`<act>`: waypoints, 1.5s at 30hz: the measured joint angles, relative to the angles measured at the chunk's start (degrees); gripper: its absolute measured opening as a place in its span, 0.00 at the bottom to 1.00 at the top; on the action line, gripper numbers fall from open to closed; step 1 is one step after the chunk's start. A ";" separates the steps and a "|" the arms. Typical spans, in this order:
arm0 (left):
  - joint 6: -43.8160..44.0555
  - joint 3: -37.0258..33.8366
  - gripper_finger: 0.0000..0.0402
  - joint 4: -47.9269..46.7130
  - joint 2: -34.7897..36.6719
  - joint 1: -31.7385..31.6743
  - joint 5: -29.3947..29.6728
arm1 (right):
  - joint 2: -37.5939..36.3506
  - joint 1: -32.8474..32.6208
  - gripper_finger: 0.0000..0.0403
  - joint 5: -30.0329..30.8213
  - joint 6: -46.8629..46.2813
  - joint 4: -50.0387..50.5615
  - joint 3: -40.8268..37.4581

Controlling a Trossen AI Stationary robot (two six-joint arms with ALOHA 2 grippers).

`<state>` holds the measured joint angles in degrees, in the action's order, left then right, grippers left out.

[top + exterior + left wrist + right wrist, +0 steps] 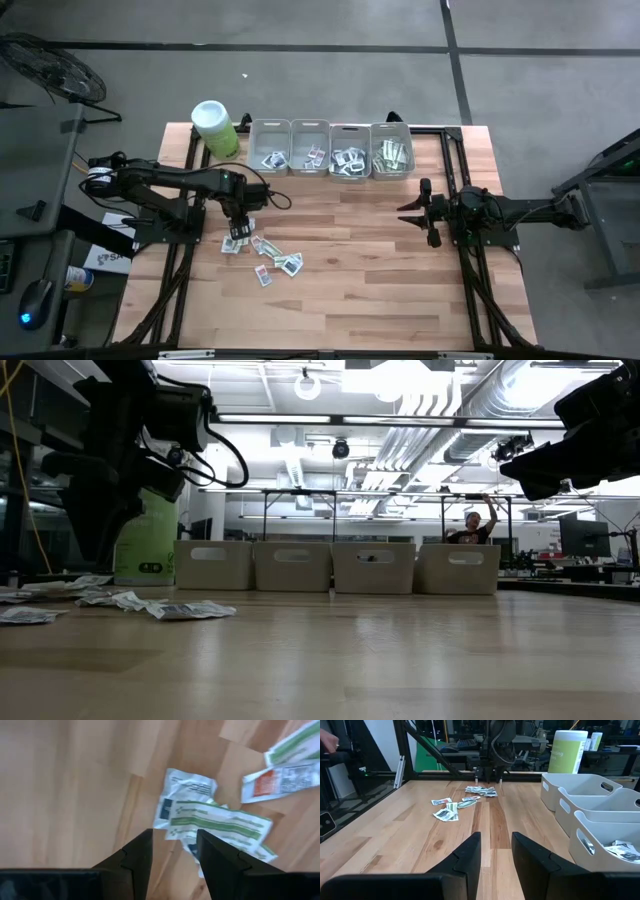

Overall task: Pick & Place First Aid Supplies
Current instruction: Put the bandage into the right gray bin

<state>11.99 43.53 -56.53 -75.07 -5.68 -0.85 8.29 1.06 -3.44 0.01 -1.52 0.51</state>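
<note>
The left end effector [237,229] hangs over the near-left part of the wooden counter [360,290], right above the edge of a loose scatter of packets [268,256]. Its fingers [134,857] are spread apart with nothing between them, and through the left wrist view a green-and-white strip [217,821] lies just beyond the fingertips, resting on top of a white packet [187,790] with dark print; an orange-printed packet [277,780] sits a little apart from these. The scatter spreads from under the end effector toward the counter's middle, all pieces lying flat on the wood. The right end effector [418,212] waits over the right side of the counter, well apart from the scatter, its fingers [465,855] released and empty. Along the far edge stand four grey bins [270,128] in a row, touching side by side; each holds some packets, with green strips in the rightmost one [391,152]. A lime-green canister [214,128] with a white lid stands just left of the row. In the low view, a person [471,528] shows in the room behind the bins, arms raised.
</note>
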 joint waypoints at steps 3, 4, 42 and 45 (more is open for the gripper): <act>-1.29 -0.04 0.37 0.17 0.00 -1.83 -2.47 | -0.01 0.01 0.26 0.00 0.00 0.00 0.00; -1.39 -0.04 0.37 0.27 0.00 -2.49 -2.87 | -0.01 0.00 0.26 0.00 0.00 0.00 0.00; -5.00 -0.09 0.37 4.37 -8.70 -13.11 -18.11 | 0.00 0.01 0.26 0.00 0.00 -0.02 -0.01; -5.21 -0.07 0.37 3.94 -8.70 -13.11 -18.22 | 0.00 0.01 0.26 0.01 0.00 -0.02 0.00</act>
<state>6.78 43.46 -52.59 -83.77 -18.79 -19.07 8.29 1.07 -3.43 0.01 -1.54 0.51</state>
